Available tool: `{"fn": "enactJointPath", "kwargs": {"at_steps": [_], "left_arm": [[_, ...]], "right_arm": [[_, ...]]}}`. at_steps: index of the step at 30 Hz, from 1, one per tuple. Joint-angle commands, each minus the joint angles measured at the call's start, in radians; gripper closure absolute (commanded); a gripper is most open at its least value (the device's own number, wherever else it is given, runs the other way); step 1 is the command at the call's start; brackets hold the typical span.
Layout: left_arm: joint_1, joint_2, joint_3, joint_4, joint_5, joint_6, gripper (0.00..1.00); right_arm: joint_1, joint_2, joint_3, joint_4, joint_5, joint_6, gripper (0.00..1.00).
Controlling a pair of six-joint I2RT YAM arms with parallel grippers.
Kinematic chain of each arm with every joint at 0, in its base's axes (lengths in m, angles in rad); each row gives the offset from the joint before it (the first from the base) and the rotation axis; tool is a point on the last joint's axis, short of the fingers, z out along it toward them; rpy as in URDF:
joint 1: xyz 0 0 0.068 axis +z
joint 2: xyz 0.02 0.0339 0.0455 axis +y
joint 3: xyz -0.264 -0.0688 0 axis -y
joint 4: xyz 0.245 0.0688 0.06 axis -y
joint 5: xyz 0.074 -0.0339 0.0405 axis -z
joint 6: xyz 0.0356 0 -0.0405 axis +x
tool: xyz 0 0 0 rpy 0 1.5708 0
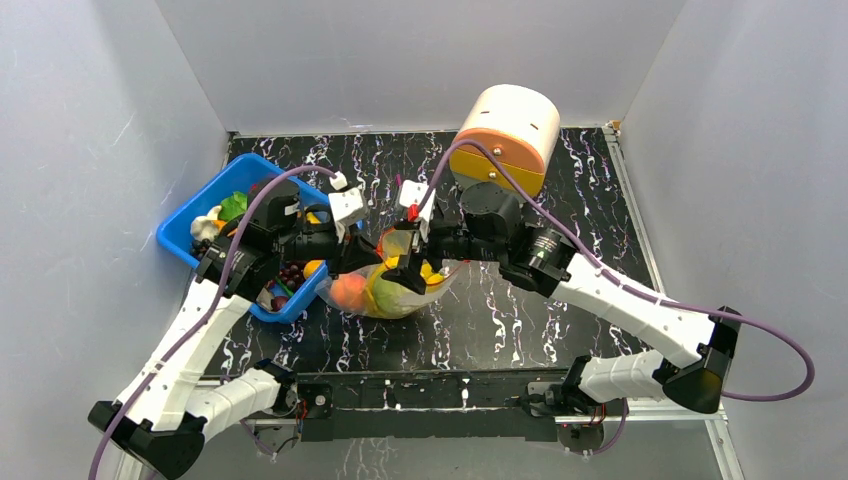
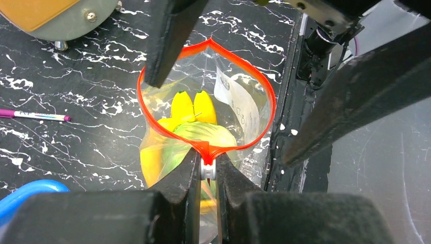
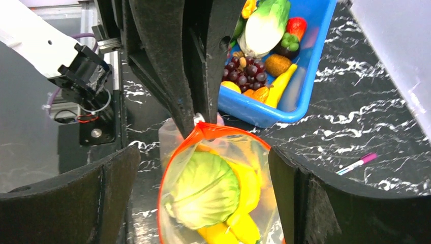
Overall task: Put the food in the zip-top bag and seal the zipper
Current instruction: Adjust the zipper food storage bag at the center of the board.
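Left gripper [image 2: 206,158] is clamped narrow on one end of the zipper [image 2: 270,104], pinching the red-orange strip where it comes to a point. That pinch lifts the near end, so the mouth of the zip-top bag [image 2: 239,99] bows into a wide loop, probably to keep it open for loading. Right gripper [image 3: 202,152] hangs directly over that mouth with its jaws spread wide and nothing between them. One finger stands on each side of the opening.

The bag sits near the middle of the tabletop [image 1: 560,310], just beside the near corner of the blue bin [image 1: 176,240]. It is clear and crinkled. It bulges with a green cabbage [image 3: 203,190] against yellow bananas [image 2: 193,107], and something orange shows lower down. The strip is unsealed along its whole length.

Further back, the bin reaches toward the tabletop's far left corner and holds dark grapes [image 3: 244,73] and other food, so loading looks unfinished. A pen [image 2: 35,115] lies on the marbled surface. A cream and orange drum [image 1: 505,135] stands at the far edge.
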Motion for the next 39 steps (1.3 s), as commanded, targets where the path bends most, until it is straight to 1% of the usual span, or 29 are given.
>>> {"fn": "enactJointPath", "kwargs": {"at_steps": [1, 8, 12, 15, 16, 19, 21, 25, 27, 30, 34, 35, 36, 39], "left_arm": [[-0.005, -0.043, 0.018, 0.013, 0.083, 0.055, 1.00], [-0.005, -0.046, 0.033, -0.043, 0.100, 0.118, 1.00], [-0.005, -0.052, 0.039, -0.090, 0.110, 0.184, 1.00], [-0.005, -0.064, 0.042, -0.101, 0.107, 0.217, 1.00], [-0.005, -0.066, 0.044, -0.104, 0.110, 0.228, 1.00], [-0.005, -0.068, 0.052, -0.119, 0.122, 0.265, 1.00], [-0.005, -0.063, 0.060, -0.134, 0.121, 0.285, 1.00], [-0.004, -0.046, 0.088, -0.168, 0.129, 0.316, 1.00], [-0.005, -0.039, 0.104, -0.175, 0.129, 0.323, 1.00], [-0.005, -0.041, 0.110, -0.137, 0.108, 0.264, 1.00], [-0.005, -0.095, 0.072, -0.018, 0.040, 0.146, 0.60], [-0.005, -0.132, 0.051, 0.023, 0.021, 0.116, 0.53], [-0.005, -0.163, 0.027, 0.064, 0.002, 0.088, 0.49], [-0.004, -0.253, -0.056, 0.168, -0.042, 0.001, 0.43]], "right_arm": [[0.005, -0.017, -0.041, 0.160, -0.019, -0.122, 0.02], [0.004, 0.008, -0.077, 0.177, -0.025, -0.201, 0.02], [0.005, 0.013, -0.074, 0.151, -0.019, -0.234, 0.10], [0.005, 0.020, -0.067, 0.092, -0.051, -0.239, 0.22], [0.005, 0.022, -0.071, 0.080, -0.055, -0.240, 0.29], [0.005, 0.020, -0.086, 0.065, -0.046, -0.237, 0.57], [0.005, 0.010, -0.096, 0.061, -0.042, -0.233, 0.68], [0.005, -0.007, -0.097, 0.038, -0.059, -0.232, 0.88], [0.005, -0.012, -0.088, 0.022, -0.069, -0.234, 1.00], [0.005, -0.022, -0.085, 0.006, -0.067, -0.230, 1.00], [0.005, -0.059, -0.101, 0.019, -0.048, -0.186, 1.00], [0.004, -0.078, -0.110, 0.033, -0.043, -0.167, 1.00], [0.004, -0.095, -0.121, 0.042, -0.031, -0.152, 1.00], [0.004, -0.151, -0.158, 0.063, -0.009, -0.116, 1.00]]}}
